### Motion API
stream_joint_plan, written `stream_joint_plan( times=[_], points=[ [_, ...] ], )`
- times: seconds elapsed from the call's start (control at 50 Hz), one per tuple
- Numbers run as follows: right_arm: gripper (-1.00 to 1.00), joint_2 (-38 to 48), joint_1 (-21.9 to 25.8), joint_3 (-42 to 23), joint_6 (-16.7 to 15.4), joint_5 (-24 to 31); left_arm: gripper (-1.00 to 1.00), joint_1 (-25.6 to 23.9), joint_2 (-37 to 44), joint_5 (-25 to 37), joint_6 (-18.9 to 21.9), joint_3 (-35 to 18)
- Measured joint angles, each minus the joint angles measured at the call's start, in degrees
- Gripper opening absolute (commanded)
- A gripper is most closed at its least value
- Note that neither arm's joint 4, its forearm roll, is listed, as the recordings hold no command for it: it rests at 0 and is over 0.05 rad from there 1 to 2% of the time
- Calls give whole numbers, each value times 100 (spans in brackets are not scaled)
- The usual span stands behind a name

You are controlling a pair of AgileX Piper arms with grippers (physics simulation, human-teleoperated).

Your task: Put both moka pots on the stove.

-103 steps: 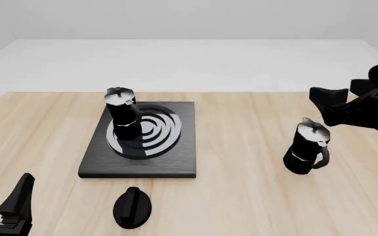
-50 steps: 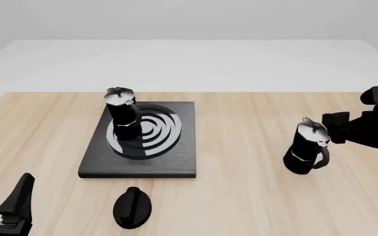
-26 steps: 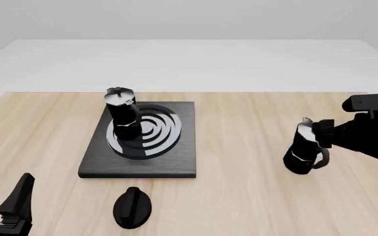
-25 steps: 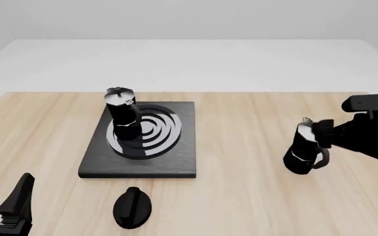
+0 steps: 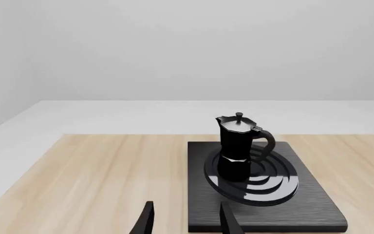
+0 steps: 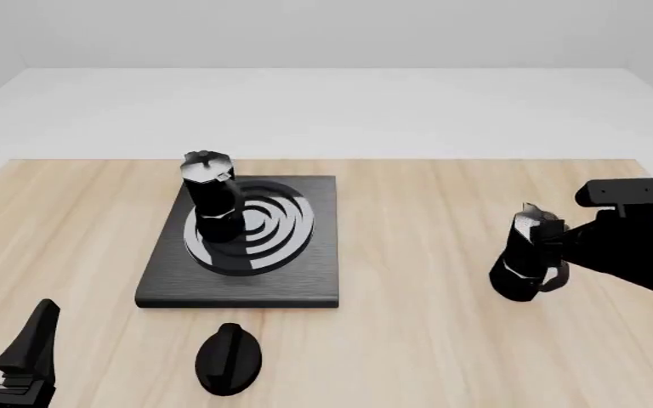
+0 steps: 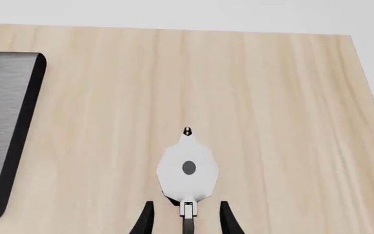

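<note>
One moka pot stands upright on the left part of the stove, on its ringed burner; the left wrist view shows that moka pot and the stove ahead of my open left gripper. A second moka pot stands on the table at the right. My right gripper is at its handle side. From above, the right gripper is open, its fingers on either side of the handle behind the silver lid. My left gripper rests at the near left corner.
A low black oval knob lies on the table just in front of the stove. The stove's edge shows in the right wrist view, well away from the right-hand pot. The table's right edge lies close behind my right arm.
My right gripper has come down and leftward from above the table's right side to the right-hand pot, its fingers now astride the handle. Pots and left arm have not moved.
</note>
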Motion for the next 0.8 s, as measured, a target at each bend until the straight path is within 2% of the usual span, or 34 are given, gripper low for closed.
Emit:
stream_joint_plan(
  times=[0.8],
  points=[
    [100,499,-34,251,33,-474,100,0,0,0,0,0]
  ],
)
